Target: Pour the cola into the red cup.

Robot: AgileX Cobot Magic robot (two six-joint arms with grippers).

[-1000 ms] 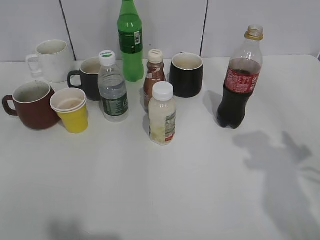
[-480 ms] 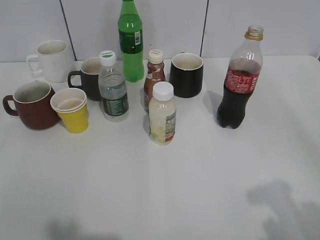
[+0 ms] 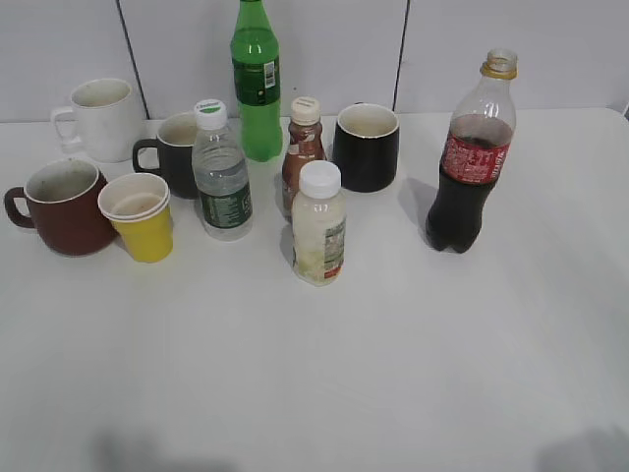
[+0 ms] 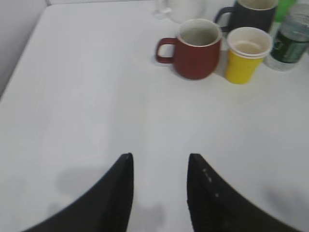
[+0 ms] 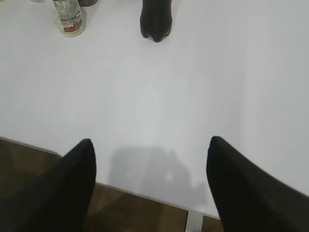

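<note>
Wrist views alone show the left gripper (image 4: 159,193) and right gripper (image 5: 150,181), both spread apart; outside: five bottles including cola (image 3: 470,157), four mugs including red cup (image 3: 61,208).

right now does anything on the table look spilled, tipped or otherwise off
Nothing is spilled or tipped: every bottle and cup stands upright on a dry table. The one oddity is the cola bottle, which has no cap on its neck, only the yellowish ring. It stands apart on the right, far from the red cup.
</note>
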